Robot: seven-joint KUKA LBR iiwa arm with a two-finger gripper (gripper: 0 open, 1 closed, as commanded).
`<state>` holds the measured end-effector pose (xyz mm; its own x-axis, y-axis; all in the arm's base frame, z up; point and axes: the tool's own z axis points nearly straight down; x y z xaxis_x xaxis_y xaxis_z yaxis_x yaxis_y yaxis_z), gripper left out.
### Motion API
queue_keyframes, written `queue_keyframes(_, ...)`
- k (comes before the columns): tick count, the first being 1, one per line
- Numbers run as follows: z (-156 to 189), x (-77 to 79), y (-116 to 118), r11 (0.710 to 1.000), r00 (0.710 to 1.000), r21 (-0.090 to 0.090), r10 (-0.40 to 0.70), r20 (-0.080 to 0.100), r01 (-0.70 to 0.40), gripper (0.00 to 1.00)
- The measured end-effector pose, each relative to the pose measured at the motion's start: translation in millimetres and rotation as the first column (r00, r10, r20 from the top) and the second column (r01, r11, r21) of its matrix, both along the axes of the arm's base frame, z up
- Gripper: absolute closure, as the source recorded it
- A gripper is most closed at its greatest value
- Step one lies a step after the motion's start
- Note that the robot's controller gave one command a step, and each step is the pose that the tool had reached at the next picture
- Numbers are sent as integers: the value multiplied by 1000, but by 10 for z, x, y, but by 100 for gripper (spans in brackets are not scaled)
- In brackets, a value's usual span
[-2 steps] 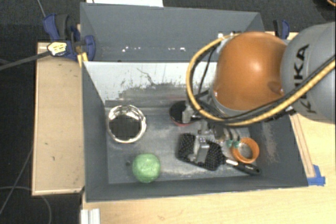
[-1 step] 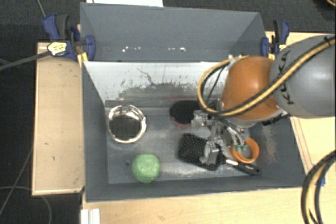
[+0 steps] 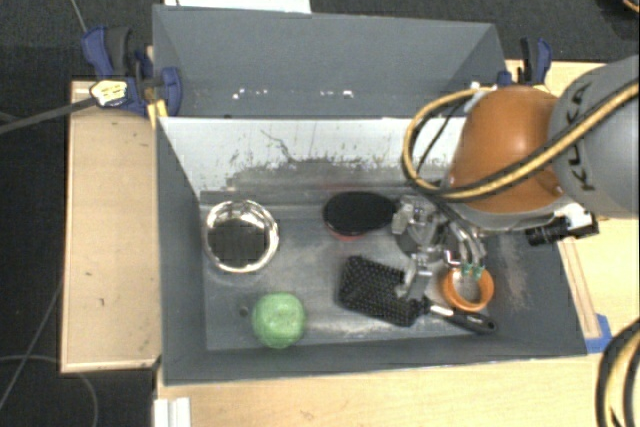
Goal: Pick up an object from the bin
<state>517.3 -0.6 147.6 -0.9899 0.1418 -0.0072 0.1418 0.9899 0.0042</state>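
Note:
My gripper point(image 3: 428, 253) hangs low in the right half of the bin, under the arm's orange cover. Its lower end is right at the right edge of a black, mesh-textured flat thing point(image 3: 375, 290) lying on the bin floor. Just to the right of the gripper lies an orange ring-shaped thing point(image 3: 470, 290) beside the mesh thing's black handle point(image 3: 468, 318) pointing along the front wall. A black round disc with a red rim point(image 3: 357, 214) lies behind the gripper to its left, near the back wall.
A shiny round metal dish point(image 3: 240, 235) sits at the bin's left. A green ball point(image 3: 278, 319) rests in the front left corner. Bare floor shows between the dish and the black mesh thing. The arm and cables cover the bin's right rear.

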Motion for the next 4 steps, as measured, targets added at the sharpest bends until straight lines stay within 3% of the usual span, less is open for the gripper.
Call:
queue_keyframes(1,-481,-407,288,1000,1000,-1,3,-9,-3,0)
queue_keyframes(2,-762,-230,139,992,992,3,-127,10,127,0)
queue_keyframes(3,-742,-262,204,984,984,-1,-177,7,177,100)
queue_keyframes(4,-741,-263,204,984,984,-1,-179,7,179,100)
